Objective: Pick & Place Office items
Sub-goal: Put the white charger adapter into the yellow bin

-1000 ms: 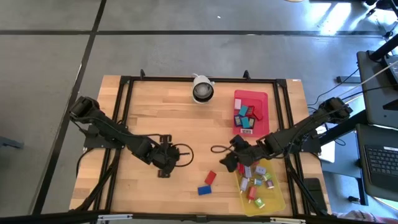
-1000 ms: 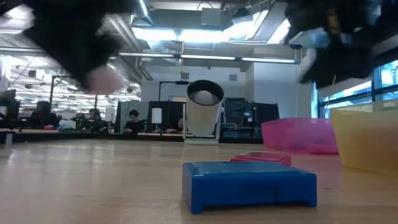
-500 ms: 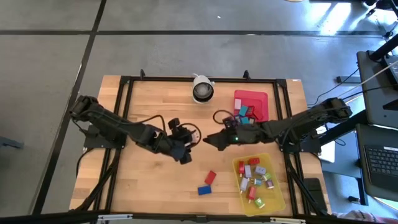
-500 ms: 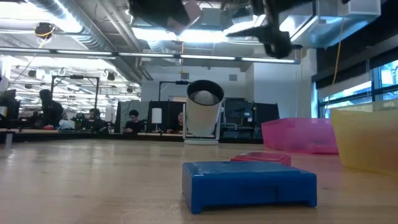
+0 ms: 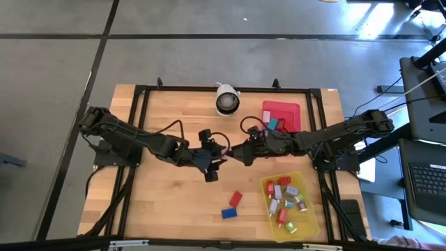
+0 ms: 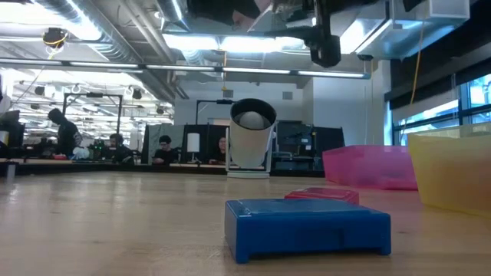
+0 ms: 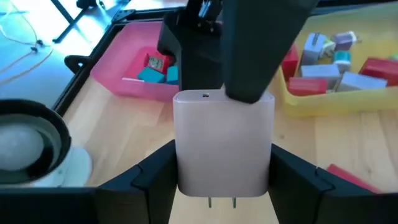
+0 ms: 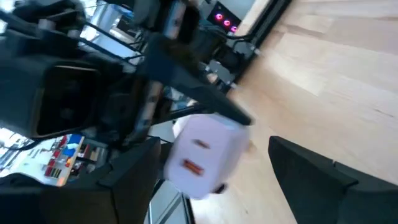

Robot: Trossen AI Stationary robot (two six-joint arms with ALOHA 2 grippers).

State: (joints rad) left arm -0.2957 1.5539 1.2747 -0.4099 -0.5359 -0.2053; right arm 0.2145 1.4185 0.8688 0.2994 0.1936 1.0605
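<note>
We see the left end effector [image 5: 211, 166] clamped on a pale lilac plug block [image 7: 224, 144] above the counter [image 5: 174, 125] centre, with the right end effector [image 5: 240, 155] spread wide at its 3 o'clock, so a mistimed handover could drop it.

Both arms are matte black, built of blocky jointed links, with thin black cables looping off them near the white round camera [image 5: 226, 100]. The left gripper [image 7: 222, 186] has 2 broad, flat, angular black fingers [image 7: 149, 177], no markings visible.
</note>
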